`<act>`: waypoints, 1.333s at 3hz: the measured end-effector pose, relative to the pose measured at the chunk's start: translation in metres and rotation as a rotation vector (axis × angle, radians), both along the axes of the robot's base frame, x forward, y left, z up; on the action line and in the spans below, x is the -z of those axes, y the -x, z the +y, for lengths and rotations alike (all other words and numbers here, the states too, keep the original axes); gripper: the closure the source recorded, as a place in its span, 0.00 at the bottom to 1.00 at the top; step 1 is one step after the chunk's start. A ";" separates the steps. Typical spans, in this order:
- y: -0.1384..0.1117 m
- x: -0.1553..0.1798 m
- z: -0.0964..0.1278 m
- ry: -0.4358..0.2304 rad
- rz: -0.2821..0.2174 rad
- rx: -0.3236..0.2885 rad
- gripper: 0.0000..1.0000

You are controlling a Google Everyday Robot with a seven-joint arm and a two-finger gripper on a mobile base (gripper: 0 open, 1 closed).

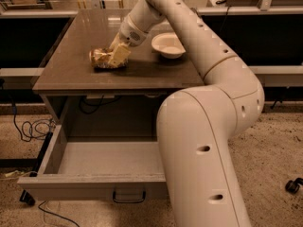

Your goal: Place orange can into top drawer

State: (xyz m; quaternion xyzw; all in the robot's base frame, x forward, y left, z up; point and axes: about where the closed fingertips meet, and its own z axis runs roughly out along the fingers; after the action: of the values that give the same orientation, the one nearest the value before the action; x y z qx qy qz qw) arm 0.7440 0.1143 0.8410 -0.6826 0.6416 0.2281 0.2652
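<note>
The orange can lies on its side on the brown table top, left of centre. My gripper reaches down from the right and sits over the can's right end, its cream fingers closed around it. The can still rests on the table. The top drawer is pulled open below the table; its grey inside is bare, and its dark handle shows on the front. My arm hides the drawer's right part.
A white bowl stands on the table right of the gripper. My large arm fills the right foreground. Cables lie on the floor at the left. A caster wheel is at the far right.
</note>
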 end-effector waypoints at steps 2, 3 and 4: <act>-0.008 -0.003 -0.006 -0.012 0.009 0.011 1.00; -0.020 -0.025 -0.041 -0.042 0.004 0.067 1.00; -0.021 -0.040 -0.067 -0.052 -0.006 0.107 1.00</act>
State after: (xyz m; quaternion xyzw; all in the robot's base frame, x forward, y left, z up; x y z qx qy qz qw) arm 0.7651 0.0474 0.8805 -0.6407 0.6704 0.2282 0.2966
